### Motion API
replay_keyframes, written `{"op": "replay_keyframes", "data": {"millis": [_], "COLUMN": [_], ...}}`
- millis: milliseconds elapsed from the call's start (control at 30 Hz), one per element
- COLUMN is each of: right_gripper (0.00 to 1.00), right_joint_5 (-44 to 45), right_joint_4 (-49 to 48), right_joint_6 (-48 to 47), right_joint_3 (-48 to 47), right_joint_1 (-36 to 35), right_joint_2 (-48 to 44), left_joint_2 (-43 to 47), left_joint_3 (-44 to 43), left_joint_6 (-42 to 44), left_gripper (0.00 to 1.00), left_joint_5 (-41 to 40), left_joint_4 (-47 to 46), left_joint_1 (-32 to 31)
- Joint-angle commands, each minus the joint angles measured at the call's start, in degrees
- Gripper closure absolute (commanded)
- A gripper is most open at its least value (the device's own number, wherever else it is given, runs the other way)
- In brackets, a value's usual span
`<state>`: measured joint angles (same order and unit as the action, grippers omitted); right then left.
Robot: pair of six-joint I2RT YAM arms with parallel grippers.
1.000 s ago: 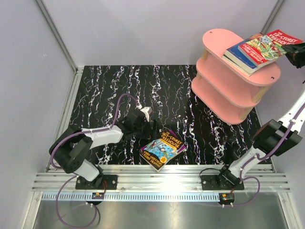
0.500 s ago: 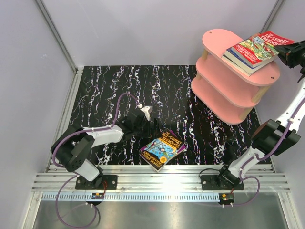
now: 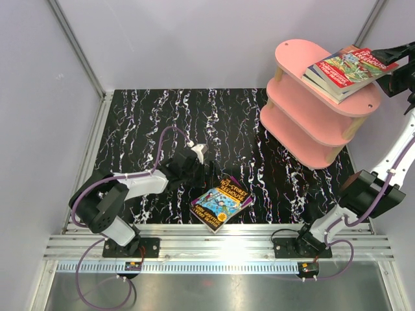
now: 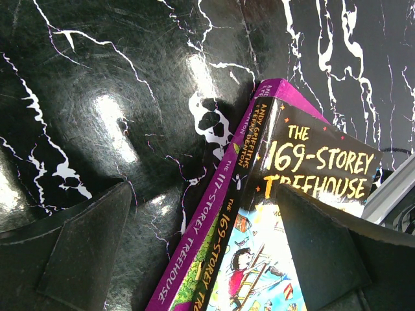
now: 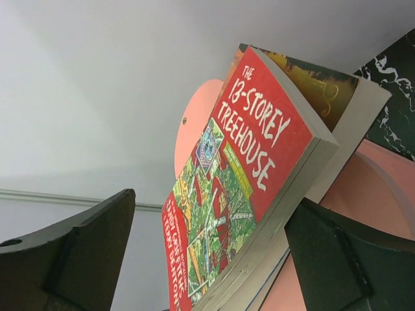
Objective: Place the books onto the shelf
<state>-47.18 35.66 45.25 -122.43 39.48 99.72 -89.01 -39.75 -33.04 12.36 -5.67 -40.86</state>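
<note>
Hanging beside the top tier of the shelf [image 3: 305, 55], the right gripper [image 3: 386, 66] had its jaws spread wide and gripped nothing. The red book [image 3: 347, 65] lay face up on the larger blue book [image 3: 316, 76]. Both rested on the right end of the top board and jutted past its rim toward that gripper. In the right wrist view the fingers [image 5: 78, 253] stood on either side of the red book's overhanging end. The left one was clear of it, but whether the right one touched the page edge could not be told. The shelf stood at the far right of the table [image 3: 162, 123]. The left arm reached low over the table, and the left gripper [image 3: 207, 173] also had its jaws fully apart, holding nothing. Just to its right, near the table's front edge, the black book [image 3: 222, 199] lay face up on the purple book [image 4: 194, 243], whose spine showed along the black book's left side. In the left wrist view a corner of this pair sat between the fingers [image 4: 84, 246]. The left finger was well apart from the spines, and the right finger overlapped the black cover, though contact could not be made out.
</note>
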Motion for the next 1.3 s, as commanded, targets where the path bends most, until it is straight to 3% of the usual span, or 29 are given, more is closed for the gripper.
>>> {"op": "replay_keyframes", "data": {"millis": [0,267,400,833,967,1267], "right_gripper": [0.0,0.0,0.0,0.0,0.0,0.03], "right_joint_5": [1.91,3.24,0.34,-0.11,4.8,10.87], "right_joint_4": [3.53,9.24,15.92,17.41,17.6,19.27], "right_joint_6": [-1.75,-2.72,-2.71,-4.38,-7.71,-10.36], "right_joint_3": [-1.84,-6.14,-18.42,-14.85,-8.72,-4.75], "right_joint_1": [0.15,0.42,1.03,0.86,0.95,0.95], "right_joint_2": [-2.42,0.29,9.06,7.51,-0.12,-5.32], "left_joint_2": [-0.55,-0.55,-0.64,-2.66,-2.75,-1.52], "left_joint_3": [0.55,0.46,0.72,-0.77,-0.42,0.11], "left_joint_6": [0.25,-0.1,-0.1,-0.71,-0.71,-0.71], "left_gripper": [0.01,0.01,0.01,0.01,0.01,0.01], "left_joint_5": [0.74,1.18,1.35,2.49,2.41,2.5], "left_joint_4": [0.22,0.13,-0.13,-0.74,-0.92,-0.66], "left_joint_1": [0.26,0.26,0.26,0.26,0.17,0.17]}}
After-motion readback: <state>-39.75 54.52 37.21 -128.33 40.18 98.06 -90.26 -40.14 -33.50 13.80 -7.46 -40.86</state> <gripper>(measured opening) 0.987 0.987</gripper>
